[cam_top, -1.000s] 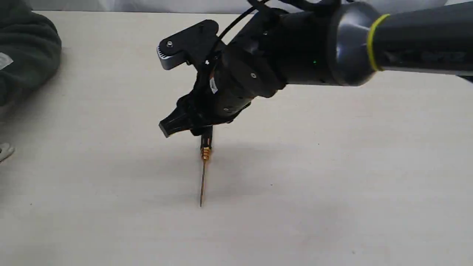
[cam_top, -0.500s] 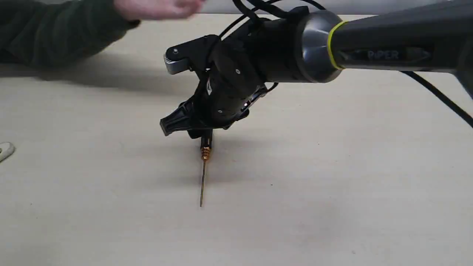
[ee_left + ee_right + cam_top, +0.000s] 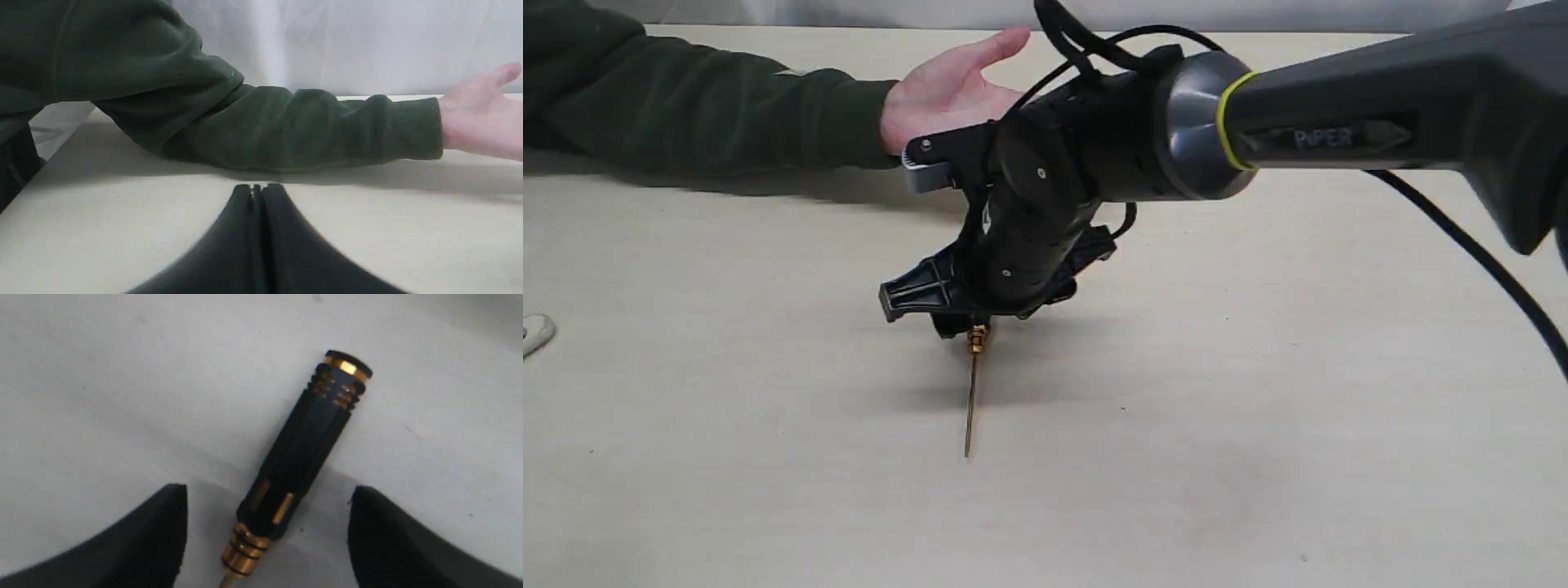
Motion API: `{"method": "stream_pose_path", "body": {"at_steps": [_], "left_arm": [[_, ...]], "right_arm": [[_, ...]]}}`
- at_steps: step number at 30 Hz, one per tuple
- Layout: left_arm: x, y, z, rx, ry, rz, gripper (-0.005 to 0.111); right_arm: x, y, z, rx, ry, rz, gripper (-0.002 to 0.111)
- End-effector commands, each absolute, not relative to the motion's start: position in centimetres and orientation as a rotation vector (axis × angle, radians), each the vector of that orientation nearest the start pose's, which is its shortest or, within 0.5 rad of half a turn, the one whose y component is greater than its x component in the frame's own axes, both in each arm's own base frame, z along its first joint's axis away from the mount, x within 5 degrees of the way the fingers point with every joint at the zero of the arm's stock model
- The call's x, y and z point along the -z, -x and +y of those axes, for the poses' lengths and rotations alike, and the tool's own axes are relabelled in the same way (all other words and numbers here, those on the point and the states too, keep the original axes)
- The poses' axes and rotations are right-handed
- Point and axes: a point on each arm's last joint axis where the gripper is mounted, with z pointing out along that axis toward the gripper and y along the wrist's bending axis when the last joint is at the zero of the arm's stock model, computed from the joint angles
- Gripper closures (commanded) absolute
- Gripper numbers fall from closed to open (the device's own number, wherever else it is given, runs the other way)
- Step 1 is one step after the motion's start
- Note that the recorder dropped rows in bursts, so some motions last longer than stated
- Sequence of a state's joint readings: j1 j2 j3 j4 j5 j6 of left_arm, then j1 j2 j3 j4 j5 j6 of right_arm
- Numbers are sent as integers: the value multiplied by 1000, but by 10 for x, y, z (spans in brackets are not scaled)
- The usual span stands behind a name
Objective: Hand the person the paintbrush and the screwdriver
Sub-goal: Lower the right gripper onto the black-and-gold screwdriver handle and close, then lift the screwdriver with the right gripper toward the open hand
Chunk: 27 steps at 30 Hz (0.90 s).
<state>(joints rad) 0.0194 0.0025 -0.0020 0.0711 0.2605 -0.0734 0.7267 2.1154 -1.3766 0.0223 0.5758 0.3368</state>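
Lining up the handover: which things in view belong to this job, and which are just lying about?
Job: screwdriver; open right gripper straddling it; person's upturned hand.
Lying about: small pale object at the exterior view's left edge, too cropped to identify.

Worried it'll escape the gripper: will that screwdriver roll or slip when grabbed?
Probably rolls: the screwdriver has a near-round handle, though its flutes may slow it. Its glossy surface could slip in the right gripper. Likely rigid: slim metal shaft.

My claw (image 3: 267,492) gapes wide; the screwdriver (image 3: 302,449) lies on the pale table (image 3: 102,375) between my fingers (image 3: 155,535), untouched.
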Motion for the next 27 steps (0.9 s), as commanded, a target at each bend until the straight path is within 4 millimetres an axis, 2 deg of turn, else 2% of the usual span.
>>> {"method": "stream_pose_path", "body": {"at_steps": [1, 4, 10, 16, 22, 24, 27], "left_arm": [[-191, -55, 2, -17, 29, 1730, 107], [-191, -55, 2, -17, 29, 1730, 107], [-191, -55, 2, -17, 29, 1730, 107], [-191, -55, 2, -17, 29, 1730, 107], [-191, -55, 2, -17, 29, 1730, 107], [-191, -55, 2, -17, 29, 1730, 107], [-190, -55, 2, -15, 31, 1734, 107]], "right_arm": [[-120, -317, 281, -265, 517, 2803, 48], [-118, -317, 281, -267, 508, 2807, 50], [-115, -323, 275, -251, 486, 2818, 64], [-115, -327, 269, -229, 489, 2810, 65], [-102, -331, 258, -141, 512, 2861, 65], [-98, -331, 257, -132, 511, 2871, 68], [-91, -332, 256, -121, 543, 2875, 80]]}}
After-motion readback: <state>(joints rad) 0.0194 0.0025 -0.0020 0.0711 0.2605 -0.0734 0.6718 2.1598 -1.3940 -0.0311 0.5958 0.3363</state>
